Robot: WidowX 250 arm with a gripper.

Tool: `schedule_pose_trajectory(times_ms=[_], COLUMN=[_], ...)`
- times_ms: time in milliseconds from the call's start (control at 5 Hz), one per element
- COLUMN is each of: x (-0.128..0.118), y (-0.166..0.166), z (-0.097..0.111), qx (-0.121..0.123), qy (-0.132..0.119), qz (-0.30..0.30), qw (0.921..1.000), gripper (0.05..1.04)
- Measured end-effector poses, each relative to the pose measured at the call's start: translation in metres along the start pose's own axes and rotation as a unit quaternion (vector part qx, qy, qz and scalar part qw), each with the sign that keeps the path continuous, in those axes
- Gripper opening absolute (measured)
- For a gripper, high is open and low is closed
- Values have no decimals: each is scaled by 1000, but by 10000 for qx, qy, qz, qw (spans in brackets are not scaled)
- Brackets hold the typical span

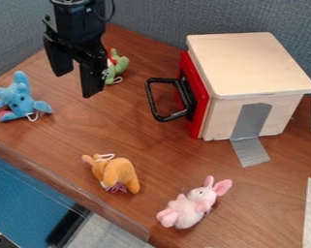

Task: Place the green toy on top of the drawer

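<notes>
The gripper [76, 81] hangs at the upper left of the camera view, its two fingers apart with nothing between them. Just right of its right finger, and partly hidden behind it, the green toy [118, 66] lies on the table. The drawer [251, 63] is a light wooden box at the upper right, with a flat bare top, a red front facing left and a black handle.
On the brown table [161, 155] are a blue toy [20, 99] at the left, an orange toy [116, 172] near the front edge and a pink toy [193, 204] at the lower right. Grey tape [251, 121] holds the drawer box down. Grey-blue partitions stand behind.
</notes>
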State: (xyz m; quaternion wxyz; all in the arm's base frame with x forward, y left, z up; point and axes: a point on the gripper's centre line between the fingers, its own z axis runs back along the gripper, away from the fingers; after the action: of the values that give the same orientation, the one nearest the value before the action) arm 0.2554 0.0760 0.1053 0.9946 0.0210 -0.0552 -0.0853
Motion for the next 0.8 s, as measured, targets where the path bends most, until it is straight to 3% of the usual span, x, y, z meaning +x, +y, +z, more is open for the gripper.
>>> schedule_pose_trajectory(times_ms=[200,400,800], x=[-1,22,75], y=[0,24,69], z=[-8,-24,-65], qx=[-54,72,200], qy=[110,-50,-70], qz=[16,239,372], qw=[9999,9997,9991], gripper=[999,999,999])
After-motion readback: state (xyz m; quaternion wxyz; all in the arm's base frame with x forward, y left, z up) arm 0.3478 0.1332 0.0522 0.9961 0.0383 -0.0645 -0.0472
